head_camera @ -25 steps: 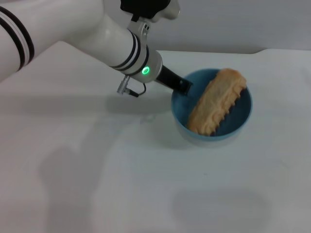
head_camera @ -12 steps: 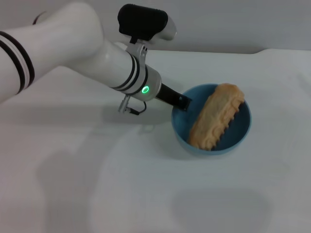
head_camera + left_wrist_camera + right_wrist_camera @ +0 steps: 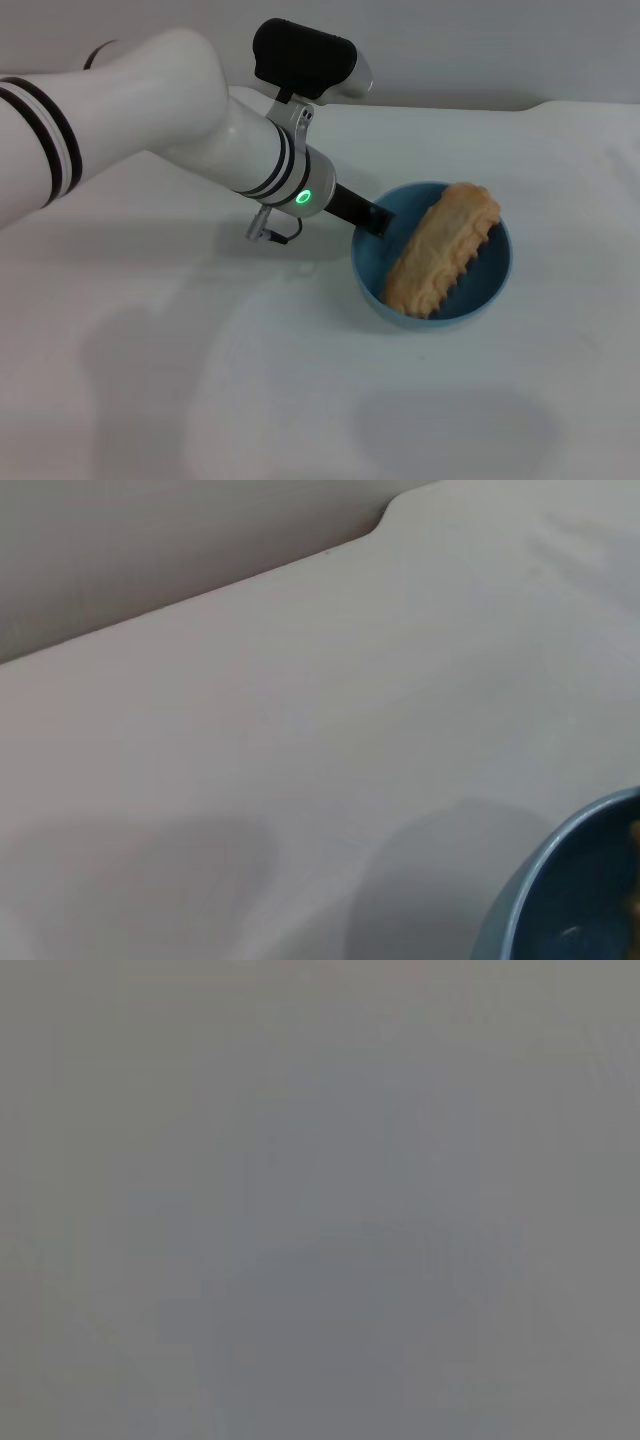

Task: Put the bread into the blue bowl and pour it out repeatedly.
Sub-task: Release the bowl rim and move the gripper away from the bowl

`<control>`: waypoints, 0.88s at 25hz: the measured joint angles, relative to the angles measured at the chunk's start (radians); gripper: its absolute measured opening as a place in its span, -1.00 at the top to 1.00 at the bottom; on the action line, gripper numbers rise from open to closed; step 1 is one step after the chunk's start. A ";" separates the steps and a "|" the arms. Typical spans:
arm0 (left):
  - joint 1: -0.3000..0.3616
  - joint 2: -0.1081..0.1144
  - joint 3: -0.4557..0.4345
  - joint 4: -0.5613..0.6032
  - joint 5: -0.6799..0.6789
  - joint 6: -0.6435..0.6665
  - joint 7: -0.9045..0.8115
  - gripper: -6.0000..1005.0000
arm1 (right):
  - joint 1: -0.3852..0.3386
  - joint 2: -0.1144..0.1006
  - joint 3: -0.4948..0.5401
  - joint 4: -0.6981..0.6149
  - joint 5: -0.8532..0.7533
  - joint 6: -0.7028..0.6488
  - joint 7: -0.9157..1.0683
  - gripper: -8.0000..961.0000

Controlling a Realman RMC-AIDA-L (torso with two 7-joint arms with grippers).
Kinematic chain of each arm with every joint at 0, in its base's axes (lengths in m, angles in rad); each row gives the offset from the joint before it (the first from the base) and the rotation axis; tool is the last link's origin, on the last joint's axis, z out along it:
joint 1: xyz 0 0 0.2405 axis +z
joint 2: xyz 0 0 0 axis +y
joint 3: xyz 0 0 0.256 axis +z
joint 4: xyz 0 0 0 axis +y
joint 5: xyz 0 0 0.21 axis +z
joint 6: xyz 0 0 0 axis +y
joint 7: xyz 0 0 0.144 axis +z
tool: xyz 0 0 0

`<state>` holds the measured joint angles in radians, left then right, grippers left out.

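The blue bowl (image 3: 492, 283) stands right of centre on the white table in the head view. The bread (image 3: 440, 250) lies slantwise in it, orange-brown ridged side up, its far end resting over the back rim. My left gripper (image 3: 376, 217) is at the bowl's left rim, shut on it; one black finger shows at the edge. In the left wrist view only a slice of the bowl (image 3: 570, 900) shows at the frame's corner. My right gripper is out of view; its wrist view shows only flat grey.
The white table (image 3: 300, 400) stretches all round the bowl, with its back edge (image 3: 480, 105) against a grey wall. My left arm (image 3: 180, 110) reaches in from the left above the table.
The left arm has swung slightly toward me, and the bowl with the bread has come along, shifting a little nearer and to the left. The bread keeps its place in the bowl.
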<state>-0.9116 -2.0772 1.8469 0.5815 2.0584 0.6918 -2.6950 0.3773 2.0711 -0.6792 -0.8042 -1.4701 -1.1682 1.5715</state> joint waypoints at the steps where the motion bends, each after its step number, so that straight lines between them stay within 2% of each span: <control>1: 0.001 0.000 0.002 0.000 0.000 -0.004 -0.001 0.94 | 0.001 0.000 0.000 0.002 0.000 0.000 -0.002 -0.19; 14: 0.009 0.002 0.030 -0.010 -0.002 -0.029 -0.001 0.92 | 0.003 0.000 0.001 0.025 0.005 -0.002 -0.024 -0.19; 22: 0.025 0.006 0.018 0.000 -0.001 -0.056 -0.002 0.63 | 0.000 0.000 0.001 0.026 0.006 -0.011 -0.024 -0.19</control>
<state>-0.8871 -2.0709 1.8645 0.5815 2.0570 0.6362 -2.6974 0.3777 2.0710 -0.6780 -0.7778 -1.4640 -1.1793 1.5477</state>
